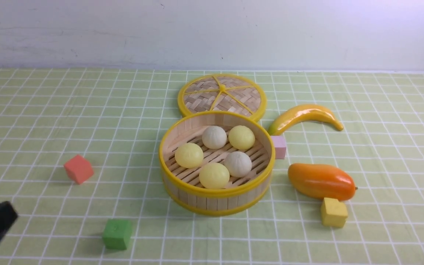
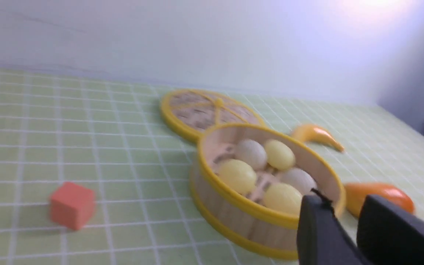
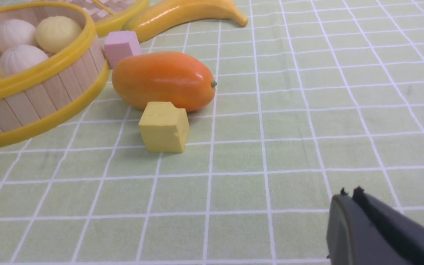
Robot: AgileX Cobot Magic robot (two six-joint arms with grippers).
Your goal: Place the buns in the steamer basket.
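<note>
Five buns [image 1: 215, 156] sit inside the steamer basket [image 1: 215, 200], three smooth yellow ones and two white ones with ridges. You can see them resting on the slatted floor, close together. The basket stands upright on the counter [image 1: 42, 110], which has a green checked cloth.

Your left end effector [image 2: 344, 217] is well away from the basket and empty. Its two black fingers [image 2: 317, 228] stand a little apart, with a narrow gap between them and nothing in it. The basket is well beyond it, and the red cube [image 2: 72, 205] lies well off to its other side. In the front view only a black bit of this arm shows at the low left corner, and the green cube [image 1: 117, 233] lies near it.

Your right end effector [image 3: 350, 195] is closed tight, tips together, and holds nothing. It hangs low over bare cloth. Ahead of it you see the yellow cube [image 3: 164, 127], touching or almost touching the orange mango [image 3: 162, 79] behind it. Farther on are the pink cube [image 3: 121, 43], just beside the basket wall, and the banana [image 3: 182, 13].

The flat woven lid [image 1: 222, 95] lies behind the basket, touching its far rim.
</note>
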